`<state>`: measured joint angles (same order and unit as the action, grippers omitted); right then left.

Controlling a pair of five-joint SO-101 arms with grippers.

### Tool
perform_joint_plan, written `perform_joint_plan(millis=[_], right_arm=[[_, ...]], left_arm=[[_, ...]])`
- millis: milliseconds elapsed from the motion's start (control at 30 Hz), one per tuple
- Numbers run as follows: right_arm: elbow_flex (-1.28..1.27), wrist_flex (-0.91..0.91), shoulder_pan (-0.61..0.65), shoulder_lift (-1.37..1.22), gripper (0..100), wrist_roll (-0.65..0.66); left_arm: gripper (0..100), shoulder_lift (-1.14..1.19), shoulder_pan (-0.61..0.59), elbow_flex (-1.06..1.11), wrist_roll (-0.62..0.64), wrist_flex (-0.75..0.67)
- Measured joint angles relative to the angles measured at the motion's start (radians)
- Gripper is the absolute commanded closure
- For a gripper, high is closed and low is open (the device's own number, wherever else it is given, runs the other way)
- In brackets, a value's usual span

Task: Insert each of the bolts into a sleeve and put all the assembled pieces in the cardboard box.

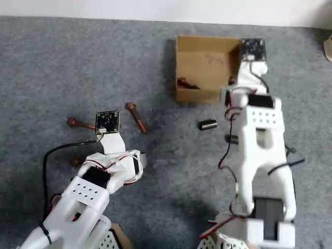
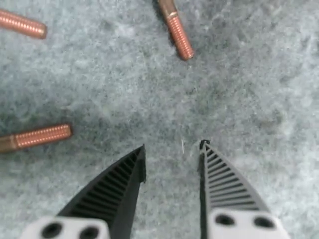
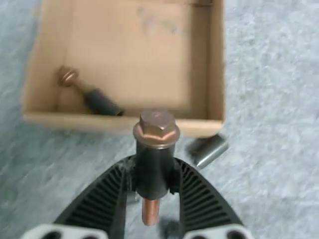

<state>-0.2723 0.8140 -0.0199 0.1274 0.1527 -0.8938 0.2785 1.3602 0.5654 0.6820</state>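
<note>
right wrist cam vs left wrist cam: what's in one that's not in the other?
Right wrist: the cardboard box, one bolt-and-sleeve piece lying inside it, a loose sleeve on the carpet just outside the box's near wall, and the right pincer shut on a sleeve with a bolt through it.
Left wrist: three bare bolts lying on the carpet, and the left pincer open, holding nothing.
Both: the grey carpet, with that arm's own pincer in the foreground.
</note>
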Motion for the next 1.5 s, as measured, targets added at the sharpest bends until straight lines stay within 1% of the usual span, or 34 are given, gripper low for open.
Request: perform_joint_plan(millis=[133,367,667,767,1133,1200,1300,1367,1433,1500], right_arm=[[0.164,0.0,-0.031,-0.16,99.4,0.049],[0.436,0.0,-0.06,-0.414,99.4,0.061],[0.687,0.0,-0.058,-0.608,99.4,0.061],[0.733,0.0,-0.058,-0.661,99.4,0.061],[0.738,0.0,-0.054,-0.81,98.8,0.063],[0.749,0.009,-0.052,-0.825,96.3,0.063],[0.763,0.057,-0.052,-0.83,85.5,0.058],[0.769,0.078,-0.052,-0.83,79.3,0.014],[0.77,0.095,-0.051,-0.827,77.4,-0.046],[0.77,0.11,-0.049,-0.824,77.4,-0.069]], left_arm=[[83,0.0,0.0,0.0,0.0,-0.003],[83,0.0,0.0,0.0,0.0,-0.003],[83,0.0,0.0,0.0,0.0,-0.003],[83,0.0,0.0,0.0,0.0,-0.003],[83,0.0,0.0,0.0,0.0,-0.003],[83,0.0,0.0,0.0,0.0,-0.003],[83,0.0,0.0,0.0,0.0,-0.003],[83,0.0,0.0,0.0,0.0,-0.003],[83,0.0,0.0,0.0,0.0,-0.003],[83,0.0,0.0,0.0,0.0,-0.003]])
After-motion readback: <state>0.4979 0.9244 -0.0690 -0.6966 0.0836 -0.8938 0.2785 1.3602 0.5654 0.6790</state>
